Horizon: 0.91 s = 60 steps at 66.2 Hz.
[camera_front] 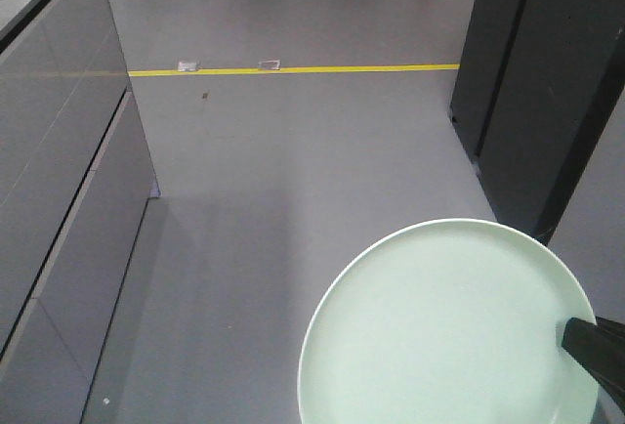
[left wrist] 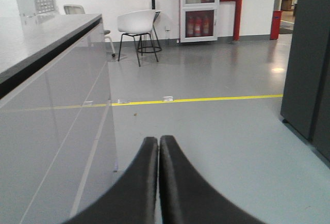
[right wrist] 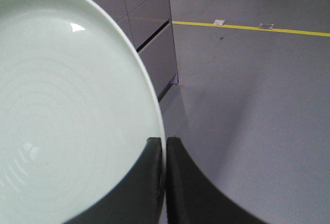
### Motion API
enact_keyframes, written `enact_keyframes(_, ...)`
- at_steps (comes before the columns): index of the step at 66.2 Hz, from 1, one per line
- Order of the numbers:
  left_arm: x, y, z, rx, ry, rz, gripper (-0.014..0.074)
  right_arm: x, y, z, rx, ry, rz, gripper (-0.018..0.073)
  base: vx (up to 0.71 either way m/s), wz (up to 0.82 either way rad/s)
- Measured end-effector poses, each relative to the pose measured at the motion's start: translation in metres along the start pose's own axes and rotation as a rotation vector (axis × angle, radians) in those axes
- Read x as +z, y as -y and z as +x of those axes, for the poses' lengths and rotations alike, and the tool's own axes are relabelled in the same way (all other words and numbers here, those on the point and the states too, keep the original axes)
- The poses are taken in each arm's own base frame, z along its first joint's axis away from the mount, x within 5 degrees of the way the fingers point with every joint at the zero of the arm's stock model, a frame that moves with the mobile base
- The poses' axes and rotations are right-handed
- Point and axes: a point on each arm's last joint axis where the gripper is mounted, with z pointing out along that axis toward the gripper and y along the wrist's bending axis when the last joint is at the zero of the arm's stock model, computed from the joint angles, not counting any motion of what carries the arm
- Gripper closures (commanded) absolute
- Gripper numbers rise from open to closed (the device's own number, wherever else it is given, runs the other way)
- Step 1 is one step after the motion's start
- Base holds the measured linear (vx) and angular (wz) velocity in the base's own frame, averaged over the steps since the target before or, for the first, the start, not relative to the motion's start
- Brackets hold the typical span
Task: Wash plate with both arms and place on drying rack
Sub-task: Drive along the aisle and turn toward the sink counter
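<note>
Plate (camera_front: 439, 336) held lower right of front view, over floor (camera_front: 293, 199), rim pinched by right claw (right wrist: 165, 144). Left claw (left wrist: 158, 141) clenched, empty. Risk: plate slipped from single edge grip, dropped. Rack not seen.

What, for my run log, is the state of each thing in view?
plate: held up over the floor, clamped at its rim.
right gripper: shut on the plate's rim.
left gripper: shut, holding nothing.
cabinet fronts: closed.
white chair: upright, unoccupied.
</note>
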Motion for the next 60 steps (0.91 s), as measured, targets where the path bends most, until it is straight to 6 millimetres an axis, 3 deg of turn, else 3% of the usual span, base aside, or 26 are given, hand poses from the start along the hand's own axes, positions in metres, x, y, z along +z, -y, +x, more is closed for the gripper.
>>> enact_keyframes(60, 0.0, 0.0, 0.0, 0.0, 0.0, 0.0, 0.0602, 0.0, 0.0, 0.0, 0.0, 0.0, 0.0, 0.0561, 0.16, -0.35)
